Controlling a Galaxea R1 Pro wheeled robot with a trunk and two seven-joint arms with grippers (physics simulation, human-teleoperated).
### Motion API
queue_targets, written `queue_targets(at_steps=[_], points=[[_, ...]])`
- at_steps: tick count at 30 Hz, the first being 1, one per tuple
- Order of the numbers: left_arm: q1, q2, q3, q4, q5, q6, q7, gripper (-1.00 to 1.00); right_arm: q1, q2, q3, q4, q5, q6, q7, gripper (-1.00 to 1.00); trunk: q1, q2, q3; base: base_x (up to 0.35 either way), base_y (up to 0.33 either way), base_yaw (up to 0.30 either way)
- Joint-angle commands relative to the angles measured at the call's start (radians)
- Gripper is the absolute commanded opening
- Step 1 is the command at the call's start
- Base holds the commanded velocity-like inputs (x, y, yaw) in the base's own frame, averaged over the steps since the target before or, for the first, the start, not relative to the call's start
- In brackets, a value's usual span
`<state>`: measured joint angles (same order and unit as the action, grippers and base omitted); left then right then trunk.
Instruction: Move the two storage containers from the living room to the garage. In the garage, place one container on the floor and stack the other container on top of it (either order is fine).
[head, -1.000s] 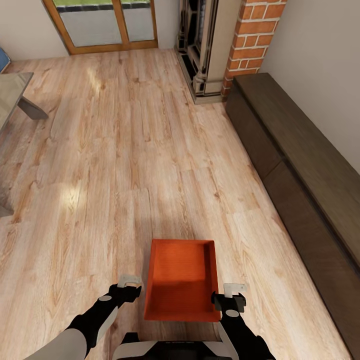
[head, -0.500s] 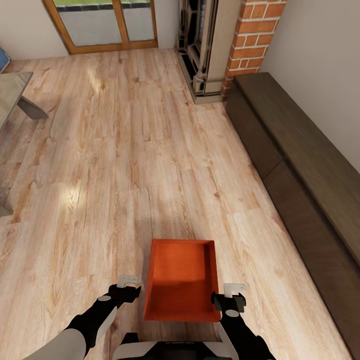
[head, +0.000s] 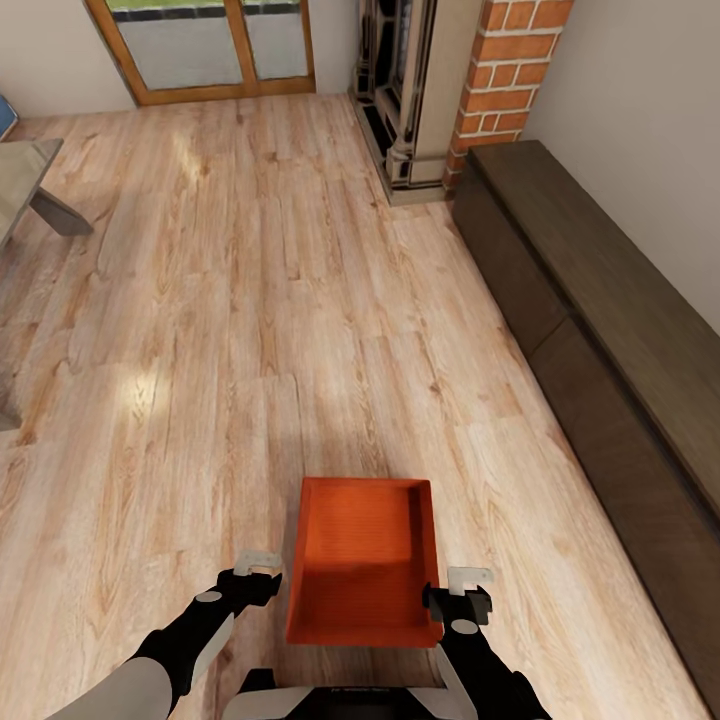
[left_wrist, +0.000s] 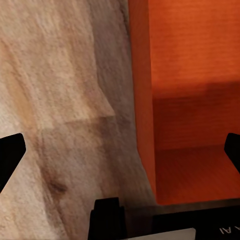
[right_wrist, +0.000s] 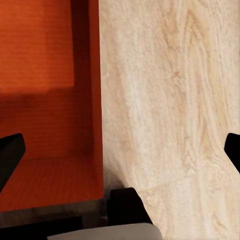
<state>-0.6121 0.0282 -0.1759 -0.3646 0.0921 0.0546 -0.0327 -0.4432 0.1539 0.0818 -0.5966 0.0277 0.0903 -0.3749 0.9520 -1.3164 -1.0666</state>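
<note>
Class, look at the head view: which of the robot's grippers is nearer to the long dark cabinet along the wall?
Right. The right gripper sits on the side of the orange container facing the dark cabinet; the left gripper is on the container's far side, away from it.

Orange bin on the plank floor, under the left pincer

The storage container (left_wrist: 192, 100) rests on the light wood-plank floor (left_wrist: 60, 100), its long wall between the spread dark fingertips (left_wrist: 10, 155) of the left pincer (left_wrist: 122, 155).
</note>
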Motion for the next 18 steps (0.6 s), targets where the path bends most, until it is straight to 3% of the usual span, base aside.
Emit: queue_targets(at_steps=[1,18], points=[[0.0,0.001,-0.005,-0.002,0.009,0.006,-0.001,1.0,0.0,-0.001,0.004,-0.002,0.003,0.009,-0.007,1.0,0.004,-0.008,-0.004,0.0,0.0,0.0],[0.0,0.001,-0.002,-0.002,0.008,0.008,-0.009,1.0,0.0,-0.001,0.006,-0.002,0.006,0.009,-0.007,1.0,0.069,-0.127,-0.057,0.0,0.0,0.0]])
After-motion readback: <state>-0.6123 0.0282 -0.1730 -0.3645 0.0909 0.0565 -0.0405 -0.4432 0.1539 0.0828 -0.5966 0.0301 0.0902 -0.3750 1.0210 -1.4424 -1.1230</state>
